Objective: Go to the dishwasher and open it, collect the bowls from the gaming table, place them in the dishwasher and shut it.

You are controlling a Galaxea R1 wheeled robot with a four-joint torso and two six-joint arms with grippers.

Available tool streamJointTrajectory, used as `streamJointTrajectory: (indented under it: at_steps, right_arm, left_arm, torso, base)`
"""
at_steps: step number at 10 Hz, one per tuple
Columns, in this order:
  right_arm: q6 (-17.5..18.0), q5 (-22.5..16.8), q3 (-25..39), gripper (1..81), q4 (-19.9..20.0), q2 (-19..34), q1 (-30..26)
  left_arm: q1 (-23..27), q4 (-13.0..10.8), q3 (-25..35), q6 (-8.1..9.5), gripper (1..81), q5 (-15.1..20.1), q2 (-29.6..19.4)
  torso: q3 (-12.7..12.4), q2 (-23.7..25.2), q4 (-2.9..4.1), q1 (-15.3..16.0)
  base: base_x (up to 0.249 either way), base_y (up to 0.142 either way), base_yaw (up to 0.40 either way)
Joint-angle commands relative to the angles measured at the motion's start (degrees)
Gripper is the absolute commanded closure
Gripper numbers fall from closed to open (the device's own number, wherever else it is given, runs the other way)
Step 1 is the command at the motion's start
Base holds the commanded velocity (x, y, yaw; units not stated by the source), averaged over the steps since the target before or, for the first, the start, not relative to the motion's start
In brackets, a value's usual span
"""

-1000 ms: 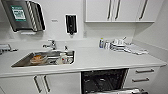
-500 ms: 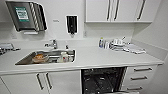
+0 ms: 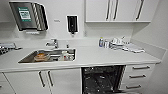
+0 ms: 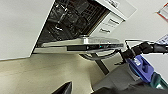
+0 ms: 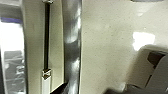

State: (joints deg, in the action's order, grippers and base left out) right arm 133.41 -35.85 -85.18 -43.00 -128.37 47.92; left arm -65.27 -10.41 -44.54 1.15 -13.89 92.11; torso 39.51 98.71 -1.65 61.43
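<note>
The dishwasher (image 3: 102, 80) stands open under the white counter, right of the sink, showing its dark racked interior. In the left wrist view its lowered door (image 4: 82, 45) is seen edge-on, hanging level above the beige floor, with the racks (image 4: 72, 17) behind it. A brushed steel strip (image 5: 72, 45), likely the dishwasher's front, crosses the right wrist view close up. A dark part of my left gripper (image 4: 63, 88) hangs low over the floor, some way short of the door. The bowls and the gaming table are out of view.
The sink (image 3: 30, 59) holds an orange-brown round thing (image 3: 40, 56) and other dishes. Bottles and white cups (image 3: 112, 43) stand at the counter's back right. Drawers (image 3: 140, 76) flank the dishwasher on the right, white cabinet doors (image 3: 45, 80) on the left. A blue object (image 4: 142, 67) is close to the left wrist camera.
The head view has drawn back slightly, so the camera moved a little. The counter, sink and open dishwasher stand as before.
</note>
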Motion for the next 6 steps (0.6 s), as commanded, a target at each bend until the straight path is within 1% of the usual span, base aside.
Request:
streamJointTrajectory:
  at_steps: [1,4,5,6]
  right_arm:
    - [0.1,-4.6,-0.8,1.0,1.5,1.0,-3.0]
    - [-0.3,-2.6,-1.0,1.0,-0.1,1.2,-2.9]
    - [-1.8,-1.4,-0.2,1.0,-1.7,2.0,-2.8]
    - [-6.4,0.3,0.8,1.0,-4.7,3.1,-2.6]
  left_arm:
    - [3.7,-1.4,1.6,-0.44,1.0,1.9,-2.5]
    - [3.7,-1.2,-0.3,-0.44,1.0,1.9,-1.1]
    - [3.5,-0.8,-1.2,-0.44,1.0,1.9,-0.7]
    - [3.3,-0.5,-2.6,-0.27,1.0,2.8,0.2]
  torso:
    - [0.0,0.0,0.0,0.0]
    - [0.0,0.0,0.0,0.0]
    - [0.0,0.0,0.0,0.0]
    - [0.0,0.0,0.0,0.0]
  base:
    - [-0.07,0.0,0.0]
    - [-0.071,0.0,0.0]
    - [0.0,0.0,0.0]
    - [0.0,0.0,0.0]
